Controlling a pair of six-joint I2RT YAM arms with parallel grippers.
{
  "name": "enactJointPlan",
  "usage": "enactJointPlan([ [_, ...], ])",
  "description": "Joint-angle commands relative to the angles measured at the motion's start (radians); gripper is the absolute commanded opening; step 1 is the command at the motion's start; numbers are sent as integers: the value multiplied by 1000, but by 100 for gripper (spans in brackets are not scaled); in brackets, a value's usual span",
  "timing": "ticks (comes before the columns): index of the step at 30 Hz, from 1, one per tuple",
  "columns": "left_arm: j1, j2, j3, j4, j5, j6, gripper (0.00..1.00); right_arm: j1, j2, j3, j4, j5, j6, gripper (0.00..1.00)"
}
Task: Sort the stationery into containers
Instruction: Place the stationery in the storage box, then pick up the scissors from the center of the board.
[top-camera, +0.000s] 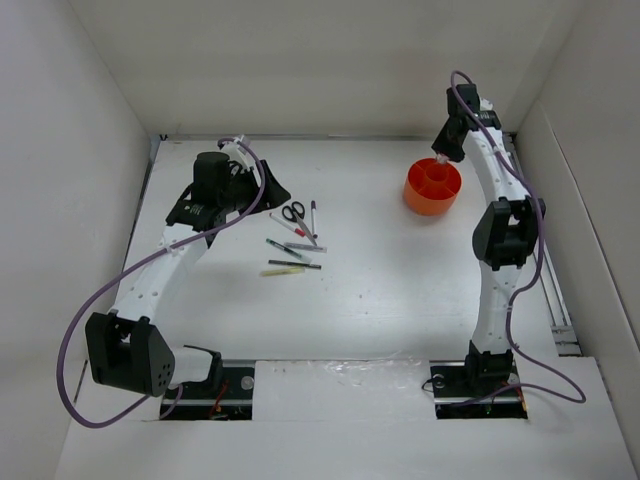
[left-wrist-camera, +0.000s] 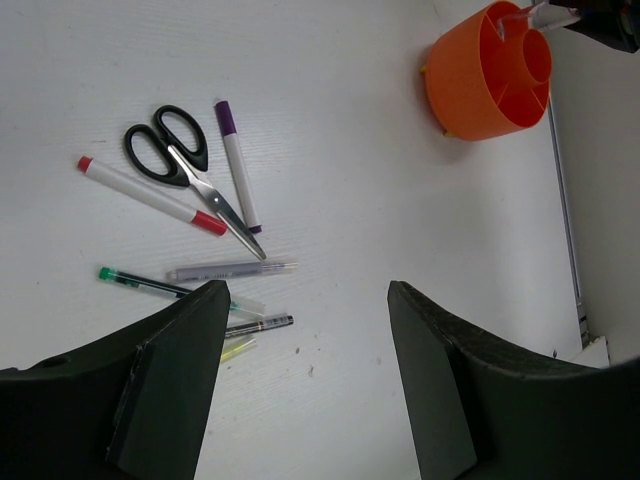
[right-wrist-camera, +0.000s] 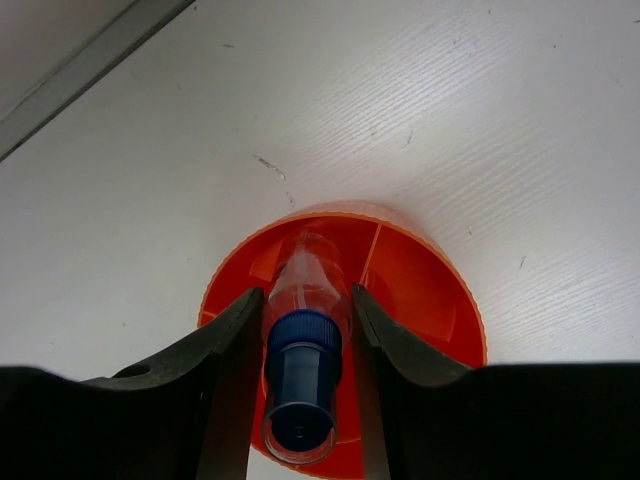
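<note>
The orange organiser cup (top-camera: 433, 187) stands at the back right. My right gripper (top-camera: 441, 155) hangs just above its far rim, shut on a clear pen with a blue end (right-wrist-camera: 305, 340) whose tip points down into a compartment of the cup (right-wrist-camera: 440, 290). The black-handled scissors (left-wrist-camera: 180, 165), a white marker with red ends (left-wrist-camera: 150, 195), a purple-capped marker (left-wrist-camera: 238, 165), a grey pen (left-wrist-camera: 230, 269), a green-tipped pen (left-wrist-camera: 145, 282), a dark pen (left-wrist-camera: 260, 323) and a pale yellow stick (left-wrist-camera: 238, 348) lie in a loose pile left of centre (top-camera: 293, 240). My left gripper (left-wrist-camera: 308, 290) is open and empty above the table beside the pile.
White walls enclose the table on the left, back and right. A metal rail (top-camera: 545, 270) runs along the right edge. The left wrist view also shows the cup (left-wrist-camera: 480, 90) with the right gripper's pen (left-wrist-camera: 535, 17) over it.
</note>
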Motion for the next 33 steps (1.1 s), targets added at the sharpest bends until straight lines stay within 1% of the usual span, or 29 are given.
enactJointPlan([
  [1,5,-8,42,12,-5,15,61,2,-70,-11,37,-4,-3,22],
  [3,5,2,42,21,-5,15,61,12,-81,-11,37,-4,-3,15],
  [4,5,2,42,21,-5,15,61,12,-81,-11,27,9,-3,12],
  [5,5,2,42,21,-5,24,61,12,-93,-11,27,9,-3,11],
  [7,5,2,42,21,-5,24,61,12,-103,-11,27,18,-3,11],
  [9,5,2,33,21,-5,24,61,12,-103,-11,27,18,-3,18],
  [10,5,2,33,21,4,24,61,12,-103,-11,16,18,-3,30],
  [11,5,2,33,21,5,24,61,12,-83,10,-7,9,-3,36],
  [12,5,-7,33,21,5,24,61,12,-83,10,-16,9,-3,44],
  [14,5,-8,24,21,5,24,61,12,-70,10,-16,9,-3,49],
  [19,5,-27,15,21,5,24,61,21,-70,10,-25,9,-3,49],
  [20,5,-27,15,21,5,24,61,21,-79,10,-25,9,-3,52],
  [22,5,-27,15,21,5,24,61,21,-80,19,-25,0,-3,53],
  [26,5,-47,15,21,-5,24,61,44,-156,20,-12,-1,-13,53],
  [27,5,-47,15,12,-14,24,61,44,-174,20,-12,-11,-13,49],
  [29,5,-47,15,12,-28,34,57,82,-213,-20,37,-75,-23,36],
  [30,5,-57,25,0,-43,34,57,96,-253,-43,57,-106,-39,26],
  [31,5,-57,25,-13,-70,34,56,116,-271,-71,74,-125,-39,7],
  [32,5,-57,37,-13,-84,34,54,136,-286,-100,111,-163,-39,0],
  [33,5,-57,38,-27,-103,34,52,188,-312,-164,132,-194,-56,0],
])
